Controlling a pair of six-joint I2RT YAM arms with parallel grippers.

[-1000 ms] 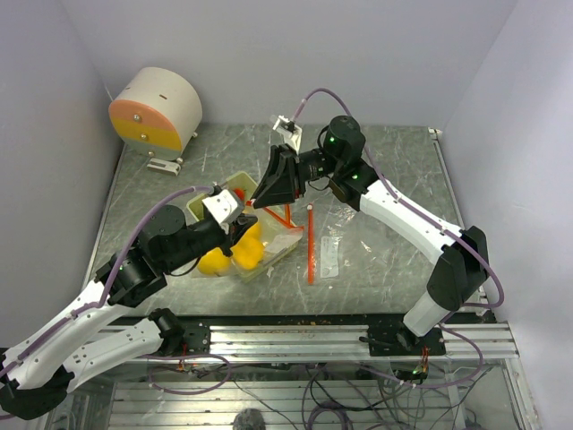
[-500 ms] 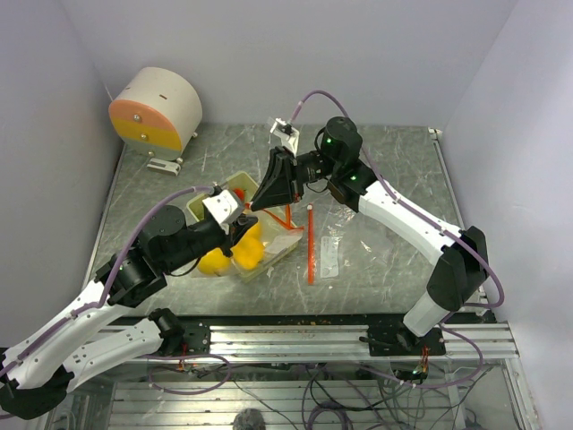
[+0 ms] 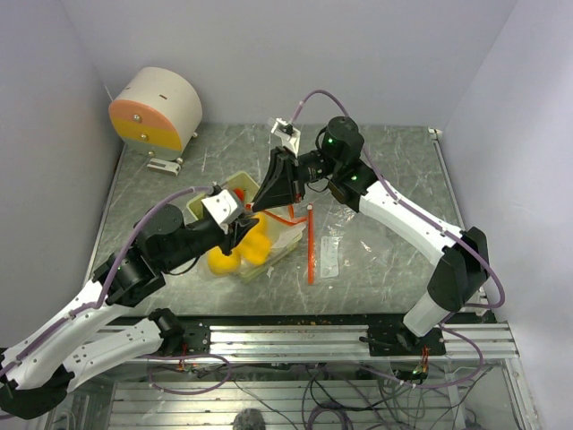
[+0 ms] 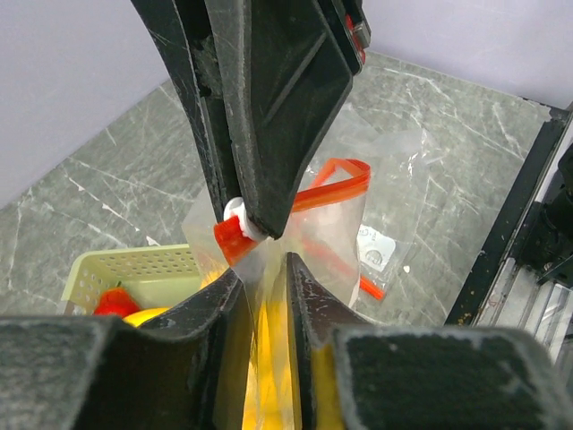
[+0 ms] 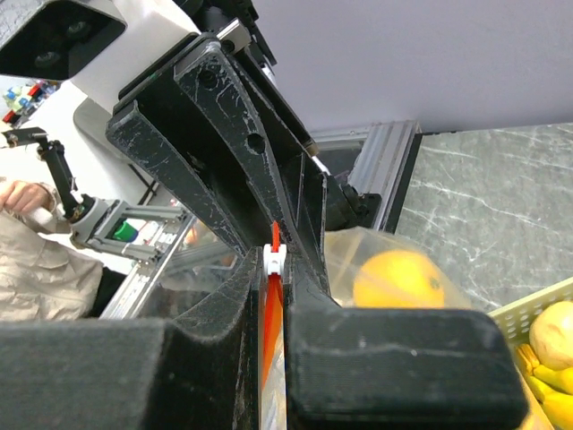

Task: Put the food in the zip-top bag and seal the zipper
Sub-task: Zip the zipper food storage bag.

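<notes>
Bag [image 3: 288, 237], in the middle of the top view over the tray [image 3: 195, 208], looks thin, floppy and slippery, so its stiffer red zipper [image 4: 333, 179] seems best to hold. Right pincer [image 5: 273, 264] is pinched tight on that zipper. Left pincer [image 4: 266, 269] is a little bit open around the bag's side.

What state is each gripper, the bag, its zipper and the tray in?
right gripper: shut on the zipper at its slider end.
left gripper: slightly open around bag film.
zip-top bag: hanging, mouth gaping.
zipper: unsealed.
tray: holds yellow food and a red piece.
</notes>
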